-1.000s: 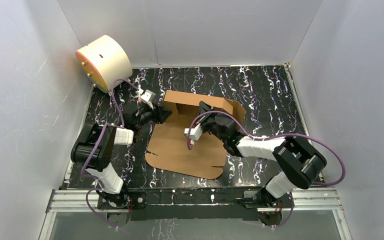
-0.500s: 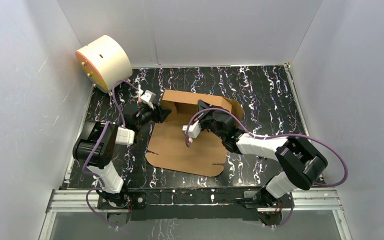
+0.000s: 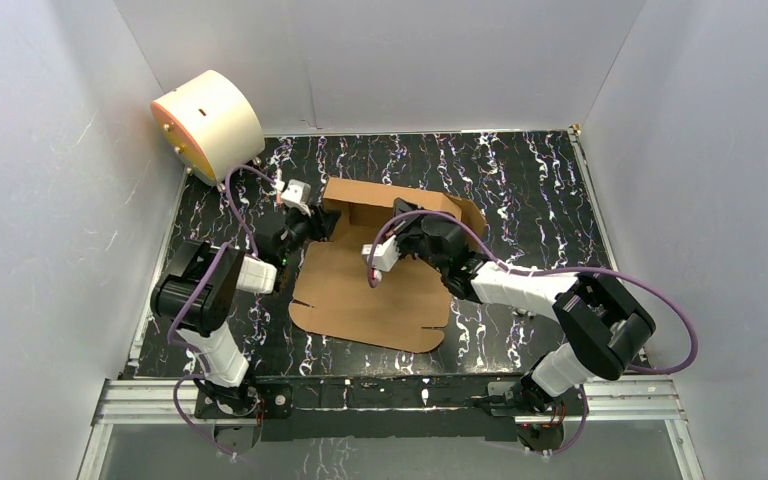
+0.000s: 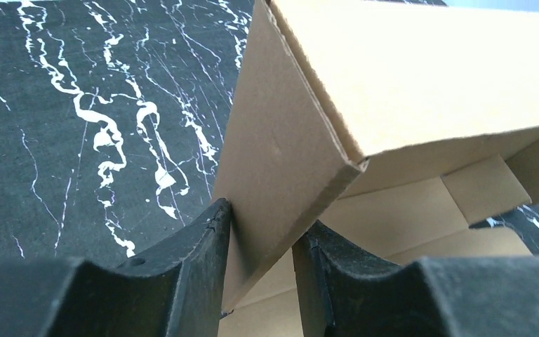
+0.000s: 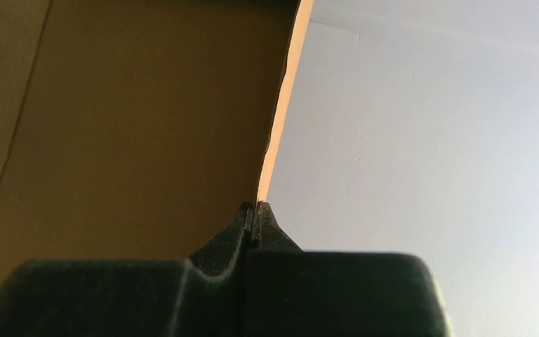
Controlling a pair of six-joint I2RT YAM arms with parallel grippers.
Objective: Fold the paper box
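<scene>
The paper box (image 3: 370,300), a plain brown corrugated cardboard die-cut sheet, lies about mid-way across the black, white-veined worktop (image 3: 530,190), with its flat panel toward the near edge and its half-raised walls toward the far edge. The left claw (image 4: 260,228) is part open around the upright left side flap, apparently to keep it vertical. The right claw (image 5: 255,208), shut tight, pinches a raised panel's edge, likely bracing it.

A: Colour of the paper box (image 3: 370,295)?
B: Plain brown, paler tan along the cut edges.
A: And the worktop (image 3: 530,190)?
B: Black, streaked with white veins like marble.
A: The drum (image 3: 215,115)?
B: Cream, with an orange face.
A: And the left end effector (image 4: 261,239), the walls (image 3: 410,60)?
B: Black; pale grey-white.
</scene>
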